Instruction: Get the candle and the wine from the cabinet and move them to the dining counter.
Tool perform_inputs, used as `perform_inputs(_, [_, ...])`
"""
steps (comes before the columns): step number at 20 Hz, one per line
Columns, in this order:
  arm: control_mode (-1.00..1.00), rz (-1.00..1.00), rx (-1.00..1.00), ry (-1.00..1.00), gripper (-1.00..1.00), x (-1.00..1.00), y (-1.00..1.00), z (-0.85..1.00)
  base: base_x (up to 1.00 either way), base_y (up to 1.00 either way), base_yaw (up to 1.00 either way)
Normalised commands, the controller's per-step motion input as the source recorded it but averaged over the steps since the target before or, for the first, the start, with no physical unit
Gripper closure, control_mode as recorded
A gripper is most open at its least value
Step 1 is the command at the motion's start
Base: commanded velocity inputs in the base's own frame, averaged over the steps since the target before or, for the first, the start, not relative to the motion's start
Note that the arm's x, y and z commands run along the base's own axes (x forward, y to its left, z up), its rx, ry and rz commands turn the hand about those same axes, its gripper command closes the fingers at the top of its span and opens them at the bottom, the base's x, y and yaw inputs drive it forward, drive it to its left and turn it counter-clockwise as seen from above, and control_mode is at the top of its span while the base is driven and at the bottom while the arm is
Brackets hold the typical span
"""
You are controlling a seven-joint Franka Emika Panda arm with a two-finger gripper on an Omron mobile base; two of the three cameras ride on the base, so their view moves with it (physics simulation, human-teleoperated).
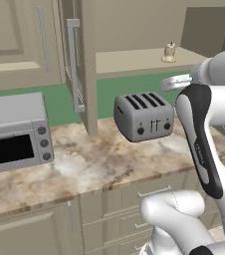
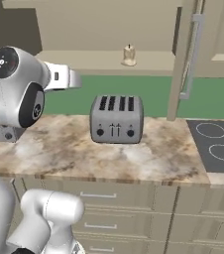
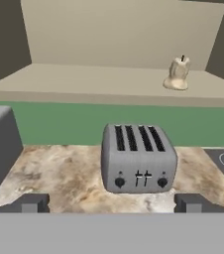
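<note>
Candle on the open cabinet shelf, hand empty in front

The candle (image 3: 177, 73) stands on the cabinet (image 3: 109, 82) shelf, above and right of the toaster (image 3: 139, 158); the gripper (image 3: 112, 202), jaws spread wide, holds nothing, well short of the candle, in front of the worktop (image 3: 59, 173).

A candle (image 3: 177, 73) sits on the cabinet (image 3: 104, 82) shelf; toaster (image 3: 138, 158) and microwave (image 1: 16, 130) rest on the marbled worktop (image 1: 99, 162).

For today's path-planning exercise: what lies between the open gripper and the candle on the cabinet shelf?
In the hand view, the toaster stands on the worktop between the gripper and the candle, with green backsplash behind it.
</note>
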Motion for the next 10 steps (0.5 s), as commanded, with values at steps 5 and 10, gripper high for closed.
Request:
perform_inputs(5, [1.00, 0.00, 0.00, 0.00, -1.00, 0.00, 0.00, 0.00, 0.43, -0.38, 0.00])
perform_inputs(10, [1.00, 0.00, 0.00, 0.00, -1.00, 0.00, 0.00, 0.00, 0.57, -0.39, -0.02])
